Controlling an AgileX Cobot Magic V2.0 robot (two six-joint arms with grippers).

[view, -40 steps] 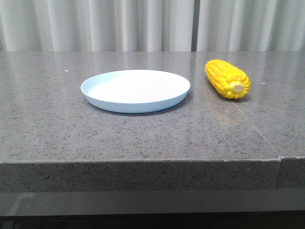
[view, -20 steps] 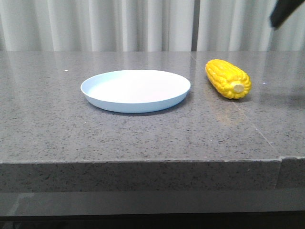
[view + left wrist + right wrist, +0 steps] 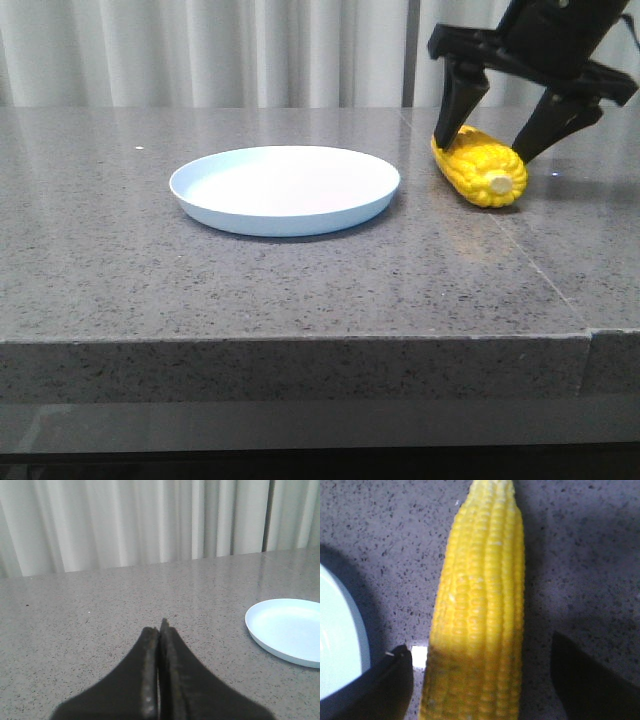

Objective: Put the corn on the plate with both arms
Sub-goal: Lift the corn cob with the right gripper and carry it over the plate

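The yellow corn (image 3: pixel 478 164) lies on the grey table to the right of the pale blue plate (image 3: pixel 284 188), its cream stub end toward the front. My right gripper (image 3: pixel 488 135) is open and straddles the corn from above, one finger on each side. In the right wrist view the corn (image 3: pixel 480 615) lies between the two dark fingers (image 3: pixel 380 690) with gaps on both sides; the plate's rim (image 3: pixel 340 650) shows beside it. My left gripper (image 3: pixel 160 630) is shut and empty, high over the table, with the plate (image 3: pixel 287 630) off to its side. It is not seen in the front view.
The grey speckled stone table (image 3: pixel 300 290) has its front edge near the camera and a seam on the right. White curtains (image 3: pixel 200 50) hang behind it.
My right gripper has come in from the upper right and dropped over the corn, fingers open on either side. The corn and plate have not moved.
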